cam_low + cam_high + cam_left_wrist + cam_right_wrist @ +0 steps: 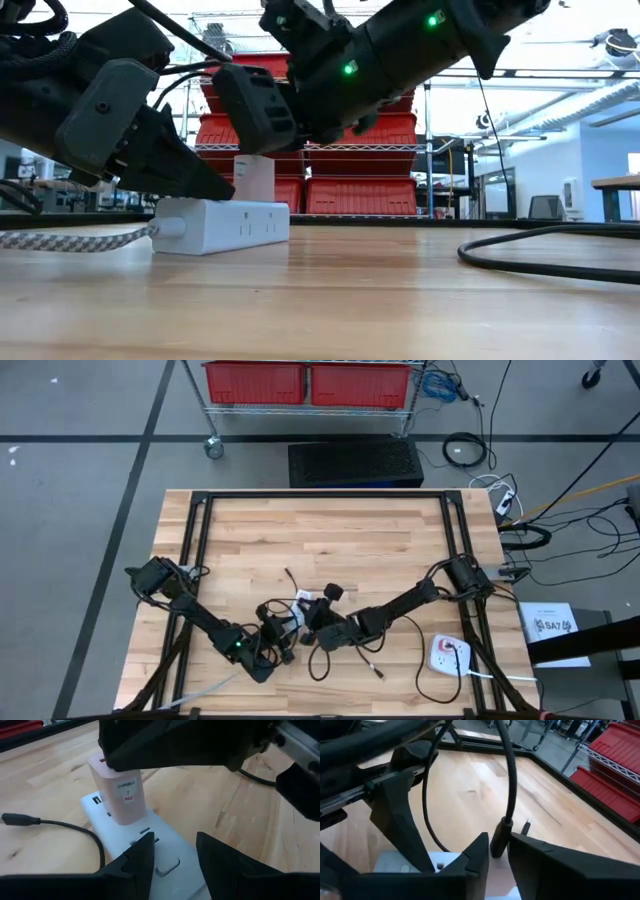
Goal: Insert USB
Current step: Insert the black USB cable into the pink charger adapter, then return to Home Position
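Observation:
A white power strip (222, 222) lies flat on the wooden table, its braided cord (70, 238) running off to one side. A pale pink charger block (125, 795) stands plugged into its top. My left gripper (175, 842) is open and comes down on the strip beside the charger. My right gripper (498, 842) hovers right over the charger (255, 178), shut on a black USB plug (500, 839). Whether the plug's tip is in the charger's port is hidden by the fingers. My left gripper slants down onto the strip's top face near its switch (167, 867), one fingertip (222, 192) resting on that face. The strip stays flat on the table. My right gripper pinches the USB plug's black body (500, 832) between its two fingers, from the side. The plug stands upright over the charger, and its cable (509, 775) rises away behind the fingers.
A second black cable with a loose connector (15, 818) lies on the table beside the strip. More black cable loops (325, 660) and a white outlet box (450, 653) lie toward the near right. Black frame rails (200, 540) cross the tabletop. Red bins (305, 382) stand beyond the far edge.

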`<action>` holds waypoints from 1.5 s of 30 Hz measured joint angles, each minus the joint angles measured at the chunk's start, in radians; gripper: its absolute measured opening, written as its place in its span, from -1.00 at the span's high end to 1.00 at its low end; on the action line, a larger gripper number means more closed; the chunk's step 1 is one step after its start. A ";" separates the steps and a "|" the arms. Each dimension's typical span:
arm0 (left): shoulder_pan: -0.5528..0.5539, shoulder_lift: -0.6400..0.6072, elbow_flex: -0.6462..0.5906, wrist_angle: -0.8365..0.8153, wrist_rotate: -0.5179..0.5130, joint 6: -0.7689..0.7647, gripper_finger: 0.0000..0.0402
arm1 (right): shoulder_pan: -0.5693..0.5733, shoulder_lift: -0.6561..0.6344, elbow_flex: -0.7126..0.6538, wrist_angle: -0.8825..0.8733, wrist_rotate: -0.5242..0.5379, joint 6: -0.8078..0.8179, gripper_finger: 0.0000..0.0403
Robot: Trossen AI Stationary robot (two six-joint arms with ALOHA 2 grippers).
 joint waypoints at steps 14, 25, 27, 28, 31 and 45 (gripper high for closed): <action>0.001 0.000 -0.001 0.000 0.001 0.002 0.24 | 0.002 -0.088 0.002 -0.119 -0.033 0.018 0.31; -0.002 -0.030 -0.002 0.000 0.005 0.040 0.24 | 0.000 -0.239 0.004 -0.366 -0.233 0.094 0.09; -0.004 -0.048 -0.003 -0.005 0.019 0.066 0.24 | 0.003 -0.274 0.004 -0.438 -0.263 0.092 0.08; -0.005 -0.058 -0.004 -0.006 0.034 0.082 0.24 | 0.004 -0.293 0.004 -0.480 -0.283 0.088 0.08; -0.007 -0.096 -0.004 -0.006 0.093 0.130 0.24 | 0.005 -0.348 0.004 -0.633 -0.313 0.100 0.13; 0.006 -0.287 -0.003 0.170 0.310 0.491 0.44 | 0.055 -0.600 0.004 -1.028 -0.335 0.131 0.96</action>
